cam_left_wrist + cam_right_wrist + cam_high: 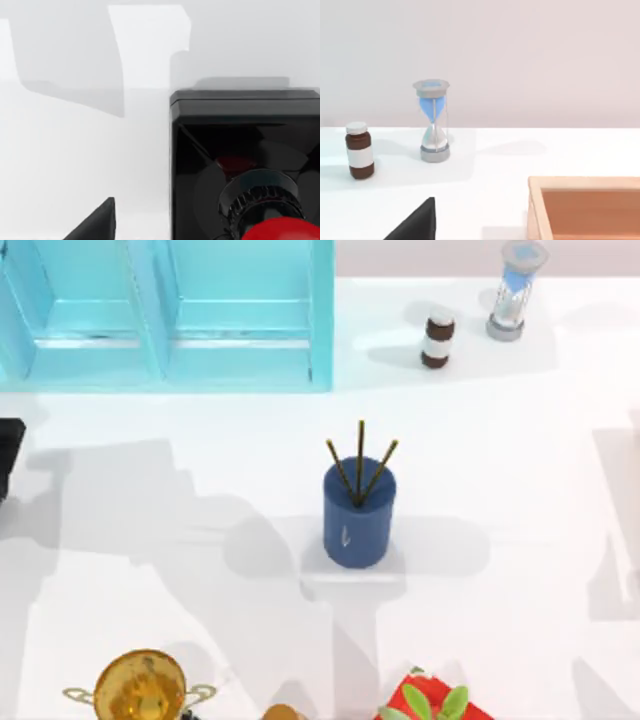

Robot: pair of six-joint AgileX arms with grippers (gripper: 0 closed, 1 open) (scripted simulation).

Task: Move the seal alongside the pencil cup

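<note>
Standing upright near the middle of the white table (520,570), the pencil cup (359,514) holds three pencils (360,472) fanning out. Close before the left wrist camera sits the seal (245,165), black block with red knob, one dark finger (95,222) of the left gripper beside it; whether the fingers are apart cannot be told. Far right stand a bottle (437,338) and an hourglass (515,290).
</note>
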